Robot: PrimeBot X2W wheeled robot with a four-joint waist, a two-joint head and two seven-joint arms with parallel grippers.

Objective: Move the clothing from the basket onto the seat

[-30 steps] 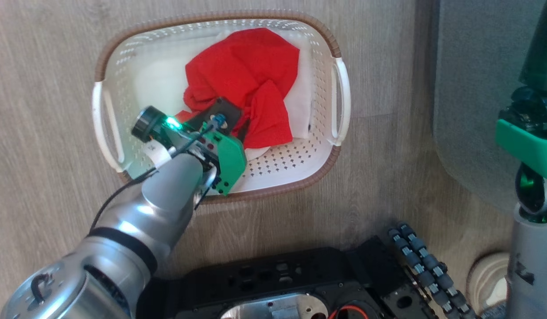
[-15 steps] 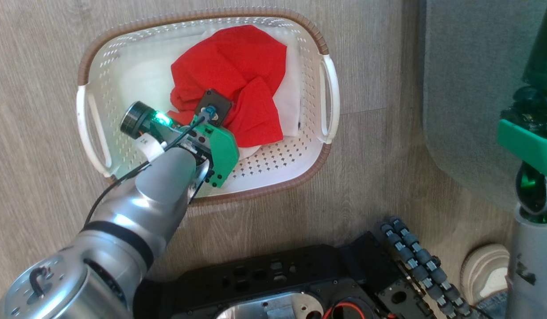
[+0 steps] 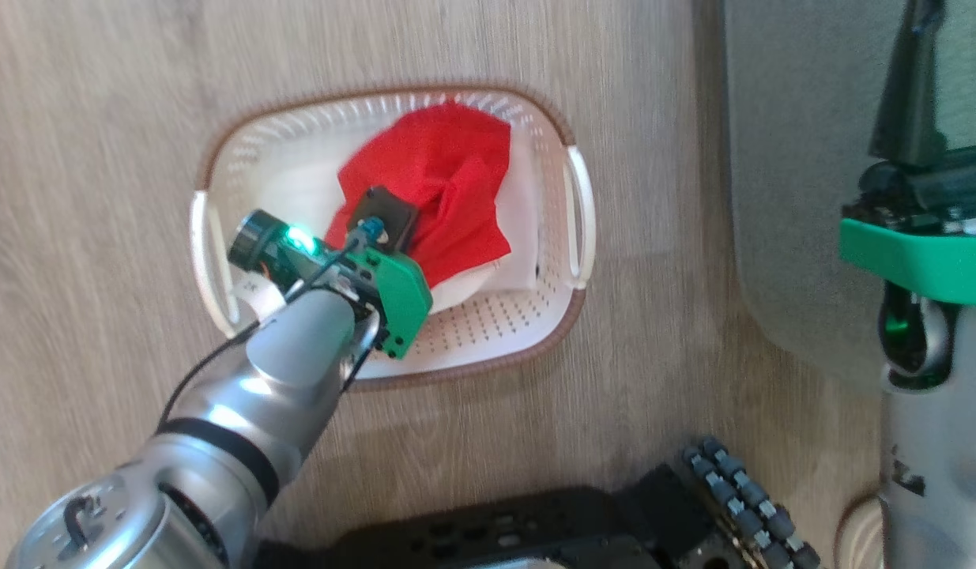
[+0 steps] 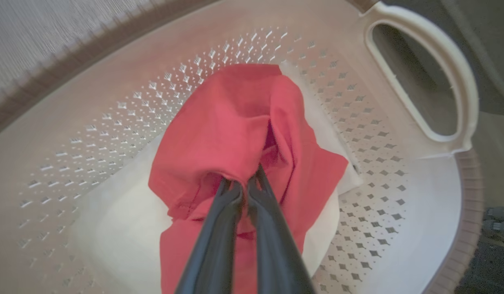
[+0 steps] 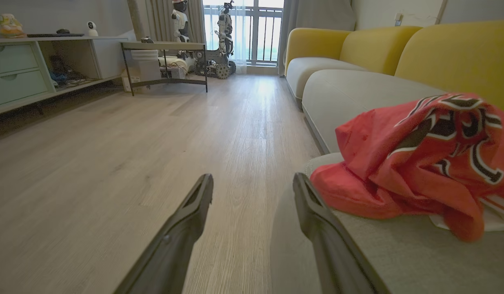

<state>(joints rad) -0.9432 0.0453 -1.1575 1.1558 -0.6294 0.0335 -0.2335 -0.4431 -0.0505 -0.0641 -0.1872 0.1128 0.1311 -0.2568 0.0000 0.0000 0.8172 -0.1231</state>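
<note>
Basket [image 3: 495, 359] stands on the wood floor [image 3: 100, 158], with the grey seat [image 3: 788, 158] near it on my right side in the head view.

Item 1: a plain red garment [image 3: 448, 174] lies inside the basket, on top of a white cloth [image 3: 519, 229]. My left wrist view shows the left gripper [image 4: 245, 177] with both dark fingers drawn together and a fold of this garment pinched between their tips. The fabric bunches towards the pinch, and its outer edges rest on the white cloth and against the perforated wall.

Item 2: the right gripper [image 5: 252, 177] has its fingers spread wide with nothing between them. It points along the floor, just beside the seat's front edge.

Item 3: a second red garment [image 5: 419, 163], with black-and-white lettering, lies crumpled on the seat cushion, close to that right finger. I cannot tell whether the two touch. Yellow back cushions [image 5: 451, 53] rise behind it.
</note>
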